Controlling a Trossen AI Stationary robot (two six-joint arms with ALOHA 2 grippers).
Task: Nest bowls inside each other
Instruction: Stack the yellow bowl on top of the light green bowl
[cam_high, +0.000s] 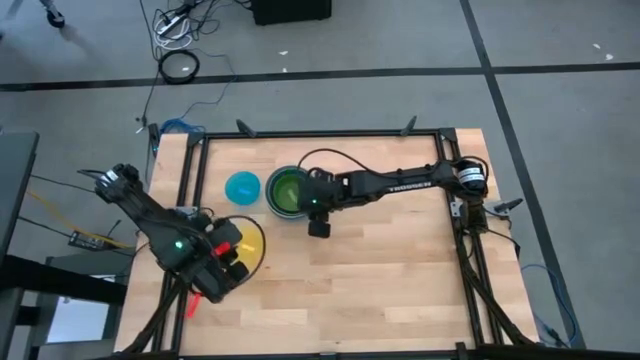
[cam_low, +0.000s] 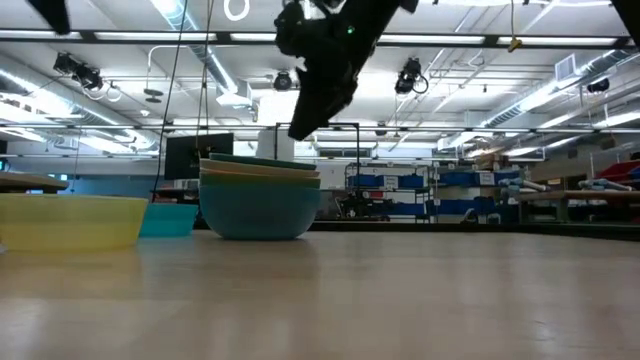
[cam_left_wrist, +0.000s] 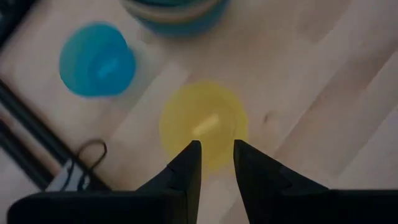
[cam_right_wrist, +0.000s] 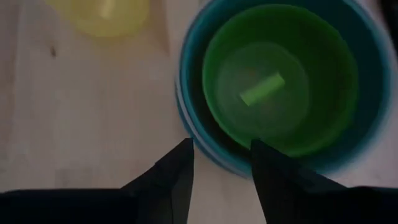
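Note:
A stack of nested bowls (cam_high: 287, 190) stands on the table at the far middle, its outer bowl teal and a green bowl (cam_right_wrist: 280, 78) innermost. My right gripper (cam_right_wrist: 222, 155) hangs open just above the stack's near rim (cam_right_wrist: 205, 152) and clear of it, as the low view shows (cam_low: 308, 115). Left of the stack a cyan bowl (cam_high: 243, 187) rests on its base. A yellow bowl (cam_left_wrist: 204, 124) rests on the table nearer the left edge. My left gripper (cam_left_wrist: 216, 152) hovers above it, open by a narrow gap.
A black metal frame (cam_high: 190, 170) borders the table, and a clamp and cables (cam_left_wrist: 87, 152) sit at the left edge. Bare wood (cam_high: 400, 280) covers the near and right parts of the table.

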